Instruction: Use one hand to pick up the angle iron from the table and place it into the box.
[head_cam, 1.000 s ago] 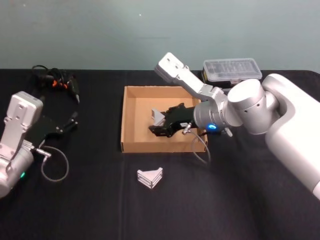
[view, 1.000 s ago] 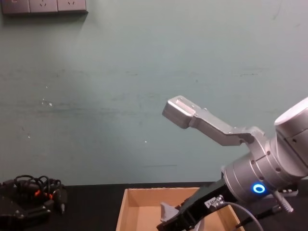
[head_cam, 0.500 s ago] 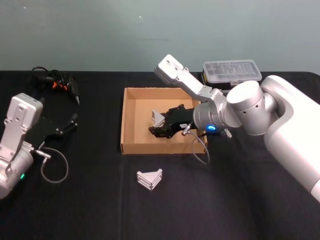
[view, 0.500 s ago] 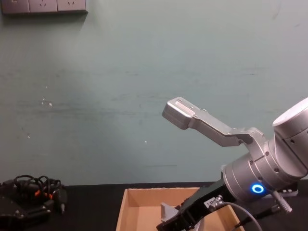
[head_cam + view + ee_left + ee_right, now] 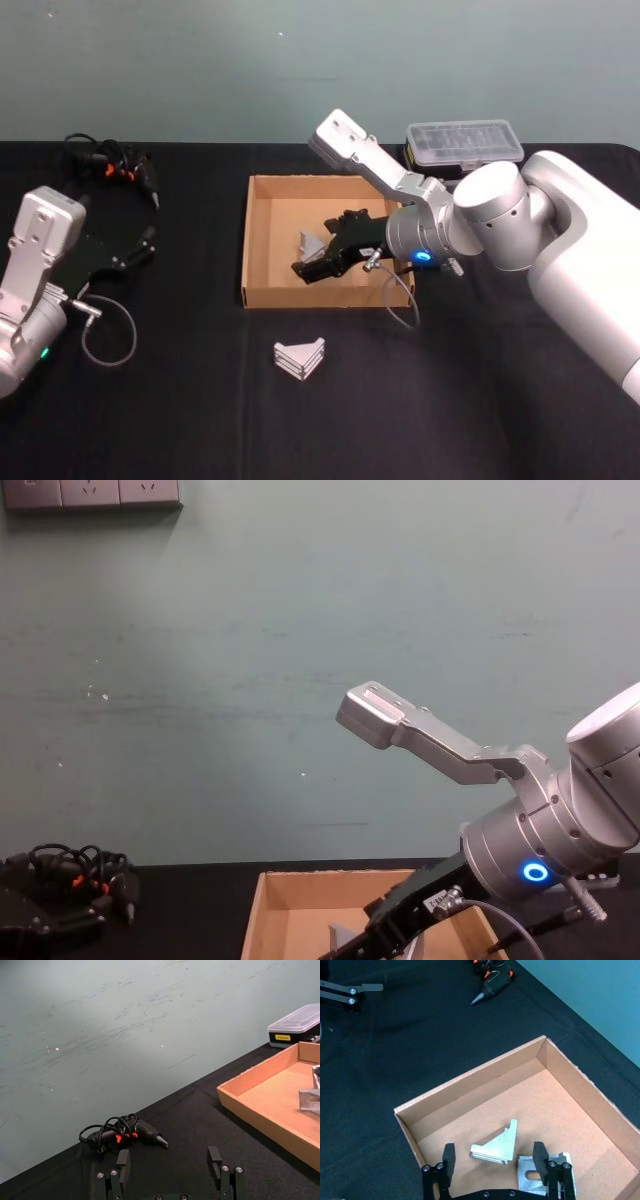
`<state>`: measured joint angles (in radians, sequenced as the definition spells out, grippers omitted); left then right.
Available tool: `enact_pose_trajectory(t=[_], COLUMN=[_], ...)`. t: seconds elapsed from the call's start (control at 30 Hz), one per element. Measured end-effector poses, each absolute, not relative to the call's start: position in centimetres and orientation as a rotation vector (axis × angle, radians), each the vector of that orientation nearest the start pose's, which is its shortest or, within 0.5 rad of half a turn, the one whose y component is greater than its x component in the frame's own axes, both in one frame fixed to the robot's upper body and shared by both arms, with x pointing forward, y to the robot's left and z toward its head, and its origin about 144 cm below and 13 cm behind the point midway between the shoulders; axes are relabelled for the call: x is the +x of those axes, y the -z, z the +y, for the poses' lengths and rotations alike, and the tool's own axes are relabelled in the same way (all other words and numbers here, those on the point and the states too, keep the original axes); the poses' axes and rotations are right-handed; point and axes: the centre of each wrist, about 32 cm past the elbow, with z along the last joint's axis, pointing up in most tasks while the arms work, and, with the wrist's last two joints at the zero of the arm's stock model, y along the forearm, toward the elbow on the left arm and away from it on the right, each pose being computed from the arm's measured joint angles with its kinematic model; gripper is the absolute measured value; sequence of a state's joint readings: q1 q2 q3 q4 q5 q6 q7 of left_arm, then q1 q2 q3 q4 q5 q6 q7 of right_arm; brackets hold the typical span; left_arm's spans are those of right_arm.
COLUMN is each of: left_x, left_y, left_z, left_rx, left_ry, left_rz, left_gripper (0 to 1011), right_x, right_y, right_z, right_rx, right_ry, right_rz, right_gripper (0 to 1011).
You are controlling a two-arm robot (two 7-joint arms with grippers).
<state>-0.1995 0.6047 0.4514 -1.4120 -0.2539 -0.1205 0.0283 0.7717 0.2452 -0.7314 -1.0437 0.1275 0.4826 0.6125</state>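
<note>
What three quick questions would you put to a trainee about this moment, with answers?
1. True or false: the right end effector, over the box, is shut on an angle iron.
2. Where does the loose angle iron lie on the table? A: in front of the box, nearer the robot. B: behind the box, by the wall. C: left of the box, by the left arm.
3. Fill in: the right wrist view shows ___ angle irons on the box floor.
Key: 1 false, its fingers stand apart; 2 A; 3 two.
</note>
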Motion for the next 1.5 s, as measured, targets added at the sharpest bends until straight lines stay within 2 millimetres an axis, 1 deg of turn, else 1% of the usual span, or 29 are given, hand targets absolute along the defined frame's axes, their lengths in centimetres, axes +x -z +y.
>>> enact_pose_trajectory(t=[0.03,0.07,0.47,0.67,0.87,1.03,1.23,1.33,1.5], left_x=[48.9,48.9,48.9,48.9,48.9,48.9,48.9,48.9,48.9], left_y=[-114.0,-114.0,-114.0,-114.0,-114.0,-114.0,-114.0,-114.0,-114.0], left_z=[31.0,31.0,31.0,31.0,31.0,31.0,31.0,31.0,31.0], left_rx=[0.305,0.304,0.304,0.304,0.305,0.305,0.304,0.305,0.304], left_ry=[-1.248,-1.248,-1.248,-1.248,-1.248,-1.248,-1.248,-1.248,-1.248], left_rz=[-0.285,-0.285,-0.285,-0.285,-0.285,-0.285,-0.285,-0.285,-0.285], left_gripper=[1011,1011,1011,1011,1011,1011,1011,1011,1011], right_x=[62.2,62.2,62.2,61.9,59.9,57.5,54.8,53.1,51.4], right_y=[-123.2,-123.2,-123.2,-123.5,-125.0,-126.2,-126.8,-127.3,-127.9], right_z=[-15.9,-15.9,-16.0,-16.6,-17.4,-18.2,-19.2,-19.7,-20.1], right_rx=[-0.699,-0.699,-0.698,-0.683,-0.670,-0.655,-0.629,-0.624,-0.621], right_ry=[0.607,0.607,0.608,0.619,0.628,0.618,0.598,0.581,0.557], right_rz=[0.037,0.037,0.037,0.032,0.006,-0.001,0.004,-0.001,-0.008], right_gripper=[970,1003,1003,1003,1003,1002,1002,1003,1003])
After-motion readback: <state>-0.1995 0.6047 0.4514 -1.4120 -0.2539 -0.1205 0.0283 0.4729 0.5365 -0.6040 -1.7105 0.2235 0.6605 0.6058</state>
